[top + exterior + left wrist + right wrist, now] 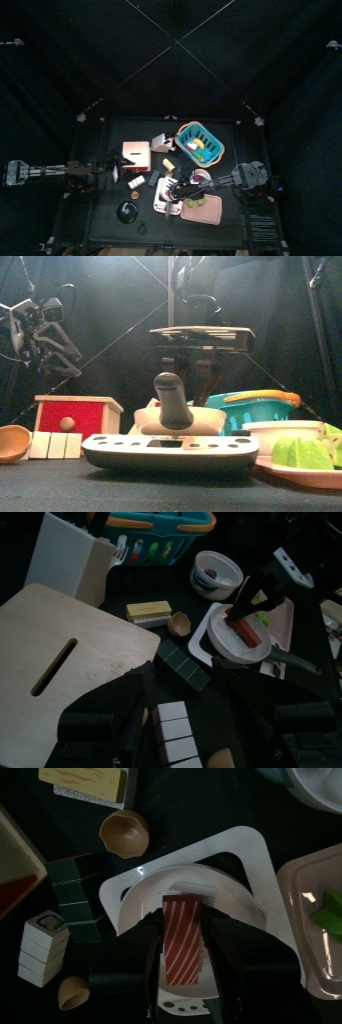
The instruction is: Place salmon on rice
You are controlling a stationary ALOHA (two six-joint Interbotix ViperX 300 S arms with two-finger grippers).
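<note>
Salmon [182, 946], one striped slice, sits clamped in the right gripper [183, 958] above one white frying pan.

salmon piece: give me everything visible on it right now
The salmon is a flat, oblong toy slice, red-orange with pale stripes slanting across it, plastic-looking. The right gripper holds it by its long sides between both fingers, over the white frying pan. From the left wrist view it shows as a red strip above that pan.

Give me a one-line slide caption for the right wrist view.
Right gripper holds a salmon slice over the white frying pan, beside a brown eggshell half.
</note>
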